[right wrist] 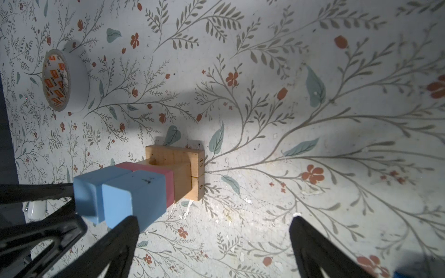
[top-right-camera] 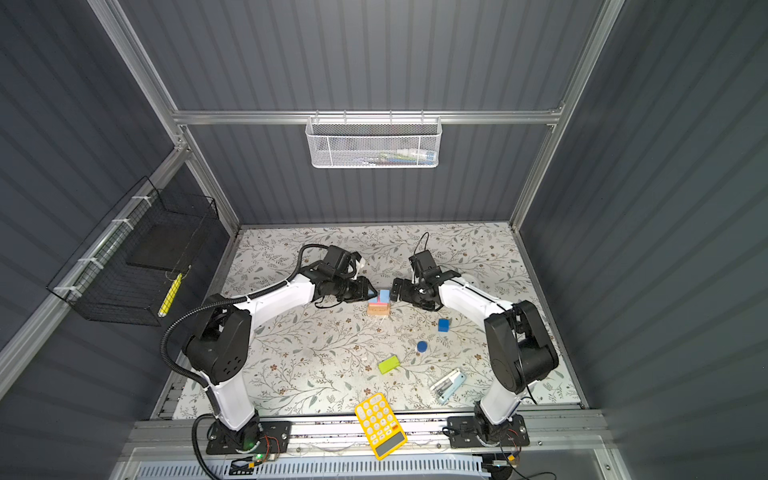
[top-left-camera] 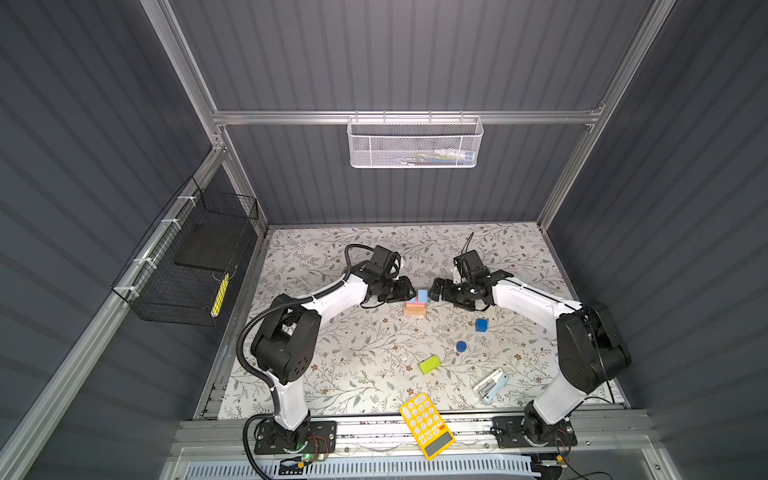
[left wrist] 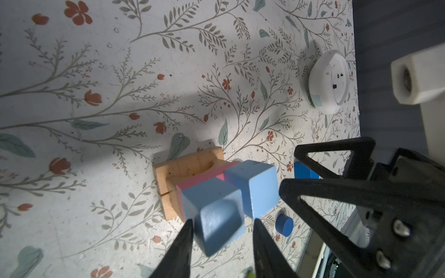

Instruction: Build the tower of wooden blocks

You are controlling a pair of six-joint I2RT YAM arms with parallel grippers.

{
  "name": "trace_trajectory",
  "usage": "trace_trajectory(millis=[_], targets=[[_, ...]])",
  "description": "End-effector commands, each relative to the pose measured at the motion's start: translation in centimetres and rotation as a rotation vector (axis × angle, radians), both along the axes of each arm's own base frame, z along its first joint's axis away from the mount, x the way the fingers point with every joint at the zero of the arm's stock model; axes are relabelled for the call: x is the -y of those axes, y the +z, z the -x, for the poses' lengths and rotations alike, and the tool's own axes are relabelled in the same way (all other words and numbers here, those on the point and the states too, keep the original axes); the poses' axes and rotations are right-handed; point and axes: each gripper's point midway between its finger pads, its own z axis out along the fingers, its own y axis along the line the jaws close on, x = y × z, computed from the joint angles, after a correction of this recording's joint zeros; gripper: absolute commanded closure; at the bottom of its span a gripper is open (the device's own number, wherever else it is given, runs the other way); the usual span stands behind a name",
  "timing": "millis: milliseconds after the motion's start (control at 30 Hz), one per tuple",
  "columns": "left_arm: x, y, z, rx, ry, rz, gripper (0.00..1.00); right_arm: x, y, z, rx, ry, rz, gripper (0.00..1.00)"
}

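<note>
Tower (top-left-camera: 415, 308) could topple if left end effector (left wrist: 224, 225), part open around a blue cube (left wrist: 216, 207), nudges its neighbour (left wrist: 255, 185); right end effector (right wrist: 214, 219) gapes empty.

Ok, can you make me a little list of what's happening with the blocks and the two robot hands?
tower: tan bars at the bottom, pink bar on them, one light-blue cube on top
left gripper: part open around the second light-blue cube, right beside the first one
right gripper: open, empty, next to the tower
loose blocks: lime-green bar, dark-blue cube, dark-blue cylinder
not blocks: yellow calculator, pale-blue stapler
</note>
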Motion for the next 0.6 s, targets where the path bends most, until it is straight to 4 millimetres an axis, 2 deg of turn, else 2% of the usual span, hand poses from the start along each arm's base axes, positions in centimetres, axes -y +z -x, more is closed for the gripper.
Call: trace_trajectory(millis=[0,567], targets=[[0.72,0.33,0.09,-0.02,-0.009,0.013,0.59,-0.27,-0.05,-0.62,-0.001,-0.004,-0.009,0.01],[0.87,0.4,-0.02,-0.021,-0.007,0.017,0.61,-0.05,-0.21,-0.69,-0.003,-0.011,0.005,0.01]])
